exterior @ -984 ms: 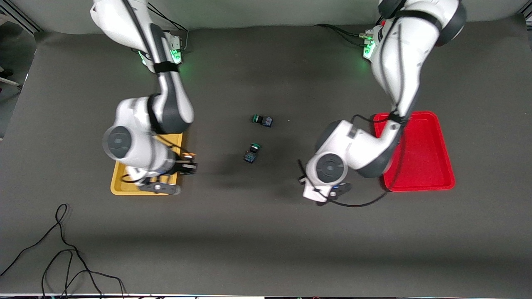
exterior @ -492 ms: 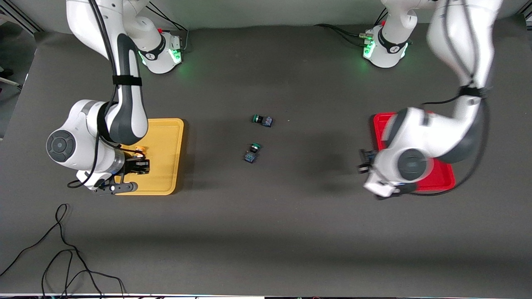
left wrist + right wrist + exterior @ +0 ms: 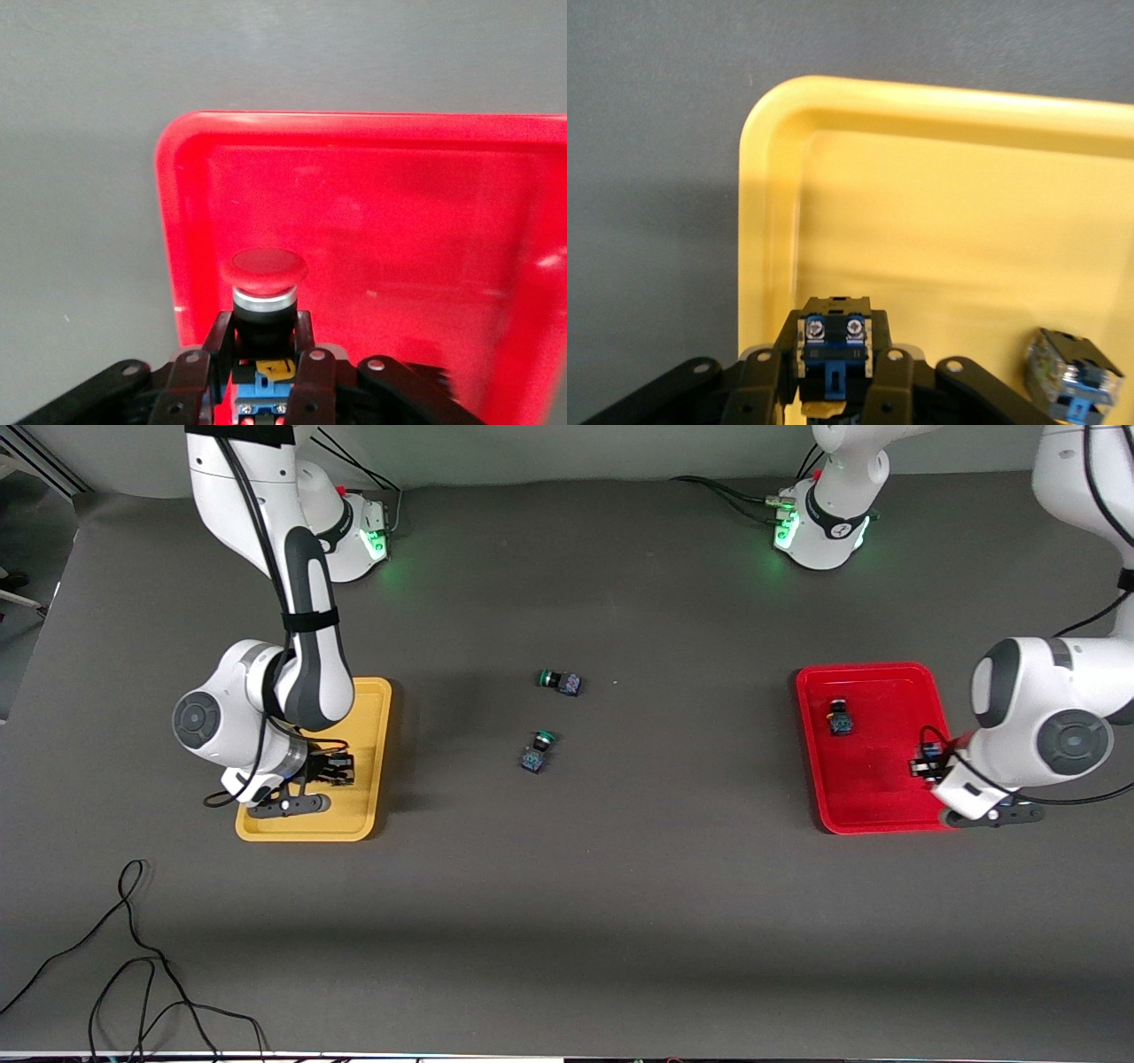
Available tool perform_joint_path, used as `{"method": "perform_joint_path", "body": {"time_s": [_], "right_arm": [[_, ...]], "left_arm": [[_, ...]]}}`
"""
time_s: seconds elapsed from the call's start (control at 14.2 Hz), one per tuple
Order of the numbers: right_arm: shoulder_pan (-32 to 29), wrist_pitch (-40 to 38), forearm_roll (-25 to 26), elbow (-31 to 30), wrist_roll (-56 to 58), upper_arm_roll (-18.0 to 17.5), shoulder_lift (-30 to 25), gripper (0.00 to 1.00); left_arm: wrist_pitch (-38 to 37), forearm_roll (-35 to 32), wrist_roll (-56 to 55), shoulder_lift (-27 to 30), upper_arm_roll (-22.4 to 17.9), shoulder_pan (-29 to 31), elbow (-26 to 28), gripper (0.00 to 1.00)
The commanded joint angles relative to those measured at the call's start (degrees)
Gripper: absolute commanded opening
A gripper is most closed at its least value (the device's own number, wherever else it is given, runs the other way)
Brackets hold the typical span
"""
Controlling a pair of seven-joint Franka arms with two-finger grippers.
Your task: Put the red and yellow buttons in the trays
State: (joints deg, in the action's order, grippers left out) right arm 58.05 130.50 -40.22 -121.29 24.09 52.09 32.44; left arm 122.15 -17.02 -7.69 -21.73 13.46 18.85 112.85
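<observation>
My left gripper [image 3: 928, 765] is over the red tray [image 3: 877, 793] near its edge toward the left arm's end. In the left wrist view the gripper [image 3: 266, 354] is shut on a red-capped button [image 3: 268, 270], held above the tray [image 3: 399, 204]. A second red button [image 3: 840, 717] lies in that tray. My right gripper [image 3: 334, 770] is over the yellow tray [image 3: 370, 717]. In the right wrist view it [image 3: 835, 359] is shut on a black-and-blue button [image 3: 835, 341] with a yellow cap. Another button [image 3: 1072, 376] lies in the yellow tray [image 3: 921, 204].
Two green-capped buttons [image 3: 558, 681] [image 3: 537, 750] lie in the middle of the table between the trays. A black cable [image 3: 133, 957] lies loose near the front edge at the right arm's end.
My left gripper has carried the red button from the middle of the table to over the red tray. My right gripper has swung across the yellow tray and back toward its middle.
</observation>
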Motion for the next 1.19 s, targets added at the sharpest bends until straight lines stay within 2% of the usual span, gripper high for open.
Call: {"method": "perform_joint_path", "body": {"time_s": [0.0,0.21,0.28,0.35,0.42,0.63,0.84,1.12], "right_arm": [[0.2,0.4,-1.9,0.1,1.4,0.6,0.3,1.00],[-0.3,-1.0,-1.7,1.6,0.3,1.3,-1.3,1.00],[0.0,-2.9,-1.1,2.7,-0.7,2.6,-1.7,1.00],[0.5,-5.8,-0.6,4.7,-1.0,5.0,-1.8,1.00],[0.6,-9.2,1.1,7.2,-1.2,6.7,-1.8,1.00],[0.6,-21.1,9.2,17.1,-10.9,9.9,-2.4,1.00],[1.4,-30.8,13.8,24.4,-16.1,11.7,-4.0,1.00],[8.1,-36.0,15.9,28.5,-17.7,20.3,-5.3,1.00]], "left_arm": [[2.4,-1.0,2.9,-1.1,0.6,1.8,1.1,0.00],[2.3,-0.6,2.7,-1.7,0.7,1.9,1.6,0.00],[2.0,-0.3,2.6,-1.8,0.7,1.9,1.6,0.18],[1.5,-0.2,2.2,-1.8,0.7,1.8,1.6,0.67],[0.9,-0.2,2.1,-1.7,0.8,1.7,1.6,1.00],[-5.3,1.2,2.1,2.6,1.4,1.2,1.1,1.00],[-11.2,4.8,2.2,10.6,2.2,-0.2,1.1,1.00],[-19.7,10.4,2.2,22.2,2.6,-1.2,1.3,1.00]]}}
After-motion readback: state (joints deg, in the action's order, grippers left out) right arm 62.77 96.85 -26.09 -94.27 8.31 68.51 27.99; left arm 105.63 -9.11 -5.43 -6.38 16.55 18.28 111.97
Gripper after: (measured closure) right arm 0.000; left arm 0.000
